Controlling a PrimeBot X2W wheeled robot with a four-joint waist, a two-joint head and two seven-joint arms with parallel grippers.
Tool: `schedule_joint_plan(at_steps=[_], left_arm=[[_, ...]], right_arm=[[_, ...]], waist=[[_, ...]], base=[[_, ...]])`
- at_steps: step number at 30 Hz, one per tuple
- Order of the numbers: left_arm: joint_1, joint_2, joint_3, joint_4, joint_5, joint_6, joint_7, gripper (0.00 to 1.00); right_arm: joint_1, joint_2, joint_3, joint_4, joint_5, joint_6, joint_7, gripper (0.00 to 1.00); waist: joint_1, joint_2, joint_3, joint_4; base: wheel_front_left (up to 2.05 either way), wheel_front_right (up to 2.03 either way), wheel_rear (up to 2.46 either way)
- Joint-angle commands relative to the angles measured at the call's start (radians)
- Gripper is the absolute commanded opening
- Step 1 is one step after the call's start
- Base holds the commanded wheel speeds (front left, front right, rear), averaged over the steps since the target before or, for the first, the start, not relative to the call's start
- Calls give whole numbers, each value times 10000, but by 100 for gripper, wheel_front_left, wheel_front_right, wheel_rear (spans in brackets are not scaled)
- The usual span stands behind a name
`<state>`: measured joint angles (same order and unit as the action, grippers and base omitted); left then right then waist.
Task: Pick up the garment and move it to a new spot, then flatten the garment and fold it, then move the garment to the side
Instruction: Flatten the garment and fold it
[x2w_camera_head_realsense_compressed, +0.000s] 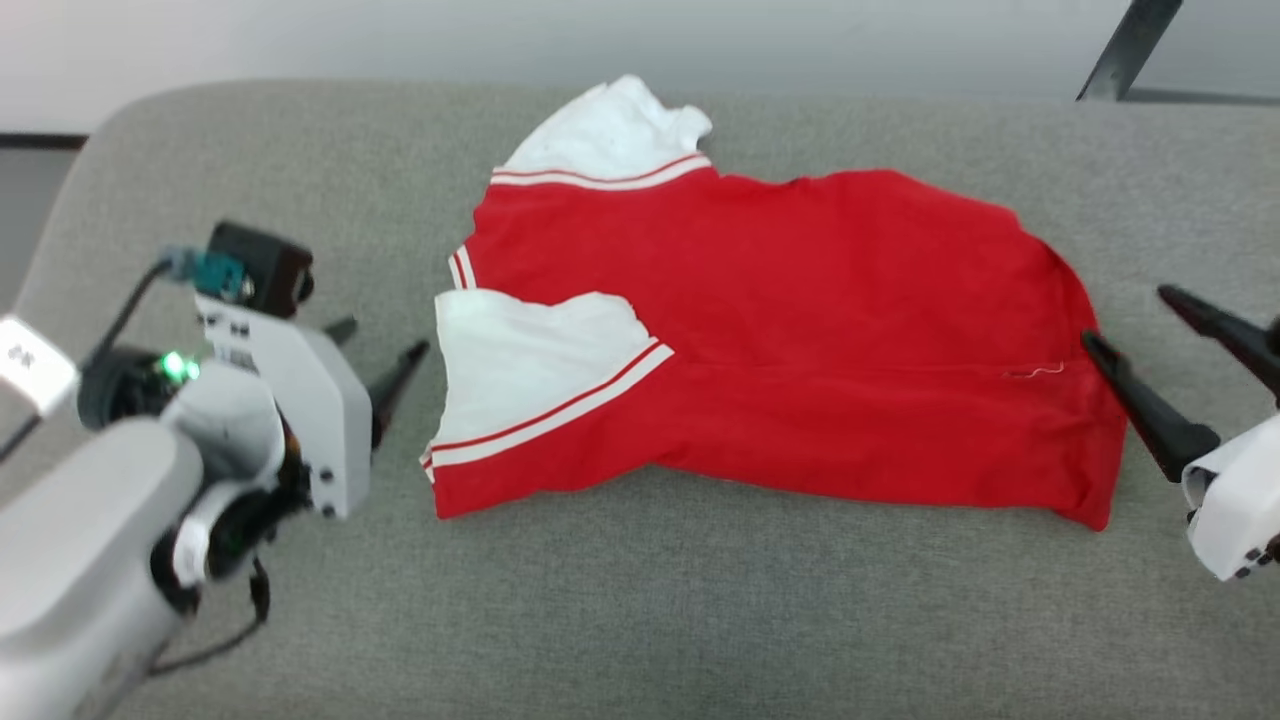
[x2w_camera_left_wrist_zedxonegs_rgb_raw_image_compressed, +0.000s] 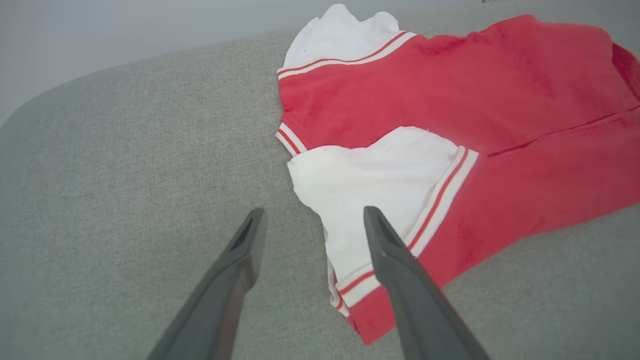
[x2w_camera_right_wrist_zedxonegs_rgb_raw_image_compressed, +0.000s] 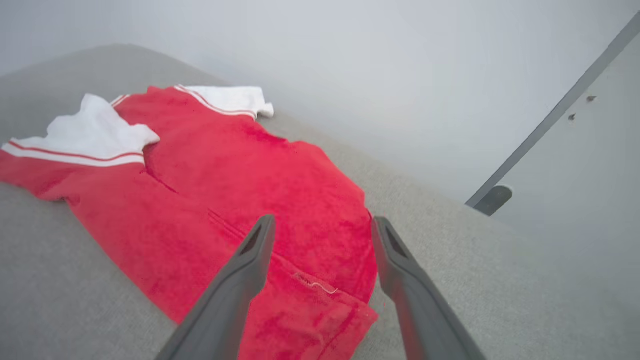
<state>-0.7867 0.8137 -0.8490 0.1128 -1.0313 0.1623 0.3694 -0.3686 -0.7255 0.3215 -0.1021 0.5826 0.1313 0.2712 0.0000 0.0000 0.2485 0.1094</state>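
Note:
The garment (x2w_camera_head_realsense_compressed: 800, 300) lies on the grey fabric-covered table (x2w_camera_head_realsense_compressed: 640, 620). It is red, folded over on itself, with its two white sleeves with red-striped trim at the left end. My left gripper (x2w_camera_head_realsense_compressed: 383, 337) stands open just left of the lower white sleeve, holding nothing. In the left wrist view its fingers (x2w_camera_left_wrist_zedxonegs_rgb_raw_image_compressed: 314, 211) straddle that sleeve's edge above the garment (x2w_camera_left_wrist_zedxonegs_rgb_raw_image_compressed: 500, 100). My right gripper (x2w_camera_head_realsense_compressed: 1127, 316) is open at the garment's right hem. In the right wrist view its fingers (x2w_camera_right_wrist_zedxonegs_rgb_raw_image_compressed: 323, 219) hover over the red hem corner (x2w_camera_right_wrist_zedxonegs_rgb_raw_image_compressed: 310, 300) without gripping it.
The table's far edge runs close behind the garment, with a pale wall beyond. Its left corner (x2w_camera_head_realsense_compressed: 110, 130) is rounded. A dark slanted bar (x2w_camera_head_realsense_compressed: 1125, 50) stands at the top right. Bare grey surface stretches in front of the garment.

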Motion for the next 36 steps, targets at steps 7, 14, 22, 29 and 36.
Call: schedule_joint_plan(at_steps=[7,14,22,29,36], left_arm=[[1155,440,261,-1350,-456,1219,-102,100],[1615,871,436,-1955,-1074,1802,458,100],[1389,1006,310,-1135,-1792,1992,1867,100],[1360,855,172,-164,-2328,2266,2894,100],[1432,495,-46,769,-2576,2320,3337,100]], right_arm=[[1125,821,-839,-239,-1979,-11,-2945,100],[2058,2494,-2451,-508,-3948,-11,-5017,100],[2858,4208,-3934,-1268,-4576,-11,-5341,100],[2981,4622,-4374,-1433,-4631,-11,-5363,100],[2943,4818,-4554,-1550,-4480,-11,-5371,100]], waist=[[0,0,-432,-345],[0,0,-408,-831],[0,0,-153,-1523],[0,0,207,-1991],[0,0,431,-2137]], base=[[0,0,0],[0,0,0],[0,0,0],[0,0,0],[0,0,0]])
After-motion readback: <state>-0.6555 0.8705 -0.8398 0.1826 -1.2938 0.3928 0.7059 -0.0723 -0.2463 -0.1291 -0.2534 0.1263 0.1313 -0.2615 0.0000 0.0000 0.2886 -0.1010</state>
